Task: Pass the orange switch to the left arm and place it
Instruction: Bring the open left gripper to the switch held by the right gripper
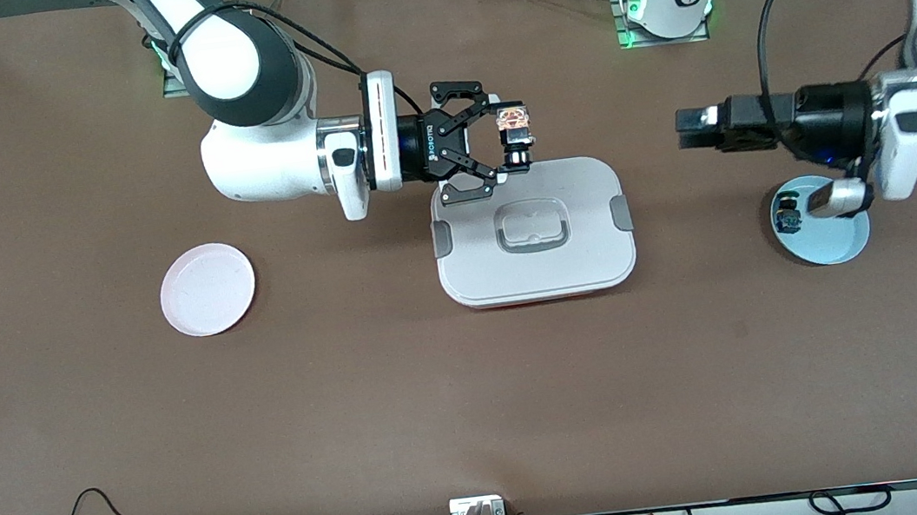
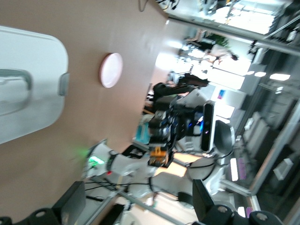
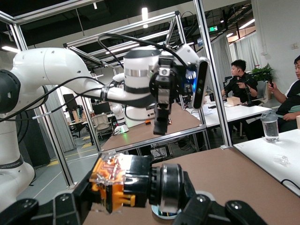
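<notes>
Right gripper (image 1: pixel 513 144) up in the air over the box's (image 1: pixel 590 263) edge nearest the robot bases, jaws clamped on the orange switch (image 1: pixel 513 121), wrist level and pointing toward the left arm's end of the table (image 1: pixel 441 400). Switch pinched end to end, orange face turned upward in the front view; in the right wrist view seen lying crosswise between the jaws (image 3: pixel 112 183), long axis running across the line between the two arms. Left gripper (image 1: pixel 692 128) level too, over bare table near the blue plate (image 1: pixel 838 246), aimed back at the switch along roughly the same line, well apart from it; its jaws are parted. Judged as the handover step: switch straight ahead of the left jaws with the gap between the grippers to be closed above the box lid. Small black switch with green-blue parts (image 1: pixel 788 217) sitting on the blue plate; pink plate (image 1: pixel 208 289) toward the right arm's end. White lettering on the right gripper body, apparently "ROBOTIQ"; no other writing legible
</notes>
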### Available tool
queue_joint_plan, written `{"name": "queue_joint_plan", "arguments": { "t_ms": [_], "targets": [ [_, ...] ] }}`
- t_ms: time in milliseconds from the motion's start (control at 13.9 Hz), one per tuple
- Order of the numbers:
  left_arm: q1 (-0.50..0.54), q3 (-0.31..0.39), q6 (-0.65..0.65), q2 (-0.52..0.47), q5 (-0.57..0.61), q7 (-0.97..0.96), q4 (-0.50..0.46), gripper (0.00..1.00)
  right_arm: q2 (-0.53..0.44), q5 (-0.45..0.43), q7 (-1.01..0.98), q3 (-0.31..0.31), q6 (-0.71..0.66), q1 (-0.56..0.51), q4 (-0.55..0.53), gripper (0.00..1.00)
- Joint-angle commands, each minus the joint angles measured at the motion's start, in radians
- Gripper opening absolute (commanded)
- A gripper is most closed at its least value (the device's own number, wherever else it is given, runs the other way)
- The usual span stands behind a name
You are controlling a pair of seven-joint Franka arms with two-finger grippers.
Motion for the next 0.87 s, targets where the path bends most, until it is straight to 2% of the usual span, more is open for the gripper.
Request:
{"name": "queue_joint_plan", "arguments": {
  "t_ms": [0, 289, 361, 649, 794],
  "targets": [
    [-0.002, -0.067, 0.1, -0.045, -0.089, 0.048, -0.131, 1.0, 0.0, 0.026, -0.018, -0.006, 0.004, 0.008, 0.005, 0.01],
    [-0.002, -0.171, 0.217, -0.099, -0.138, 0.106, -0.249, 1.0, -0.001, 0.027, -0.015, -0.006, 0.004, 0.008, 0.005, 0.01],
    [-0.001, -0.199, 0.234, -0.105, -0.152, 0.106, -0.26, 1.0, -0.001, 0.027, -0.017, -0.007, 0.006, 0.008, 0.004, 0.01],
    [-0.002, -0.214, 0.23, -0.122, -0.153, 0.054, -0.263, 1.0, -0.001, 0.024, -0.018, -0.007, 0.012, 0.008, 0.002, 0.01],
    [0.004, -0.251, 0.234, -0.139, -0.155, 0.034, -0.267, 1.0, -0.003, 0.024, -0.018, -0.007, 0.015, 0.008, 0.001, 0.01]
  ]
}}
